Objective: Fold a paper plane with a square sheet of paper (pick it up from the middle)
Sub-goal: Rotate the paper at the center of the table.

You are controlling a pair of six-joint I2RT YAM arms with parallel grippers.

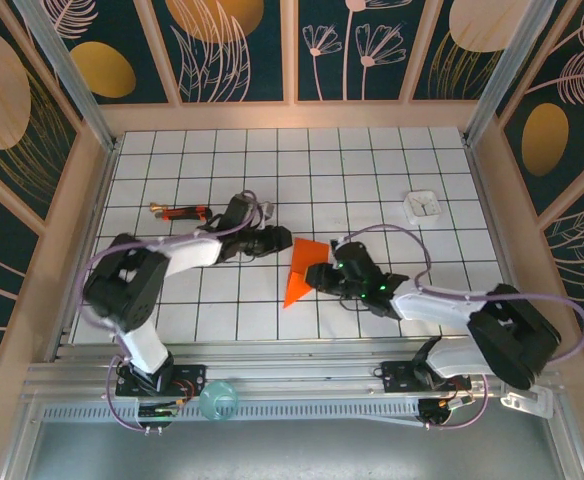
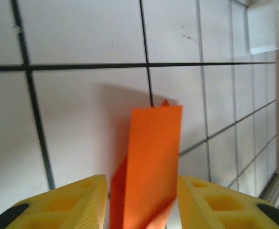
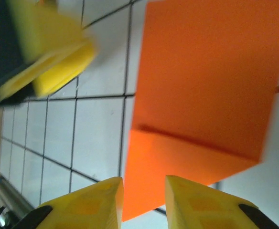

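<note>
The square sheet of paper is folded into a slim, pointed orange-red dart, the paper plane (image 1: 302, 272), at mid-table with its tip toward the near edge. My left gripper (image 1: 280, 243) is at its wide far end. In the left wrist view the plane (image 2: 151, 162) stands on edge between the yellow fingers of this gripper (image 2: 140, 180), with a gap on each side: open. My right gripper (image 1: 322, 273) is at the plane's right side. Its jaws (image 3: 143, 180) stand apart over a creased corner of the plane (image 3: 206, 95), open and not pinching it.
A thin red-and-black stick tool (image 1: 177, 211) lies at the left, behind the left arm. A small white square object (image 1: 422, 205) sits at the back right. A teal round thing (image 1: 218, 398) rests by the front rail. Wooden walls ring the tiled table.
</note>
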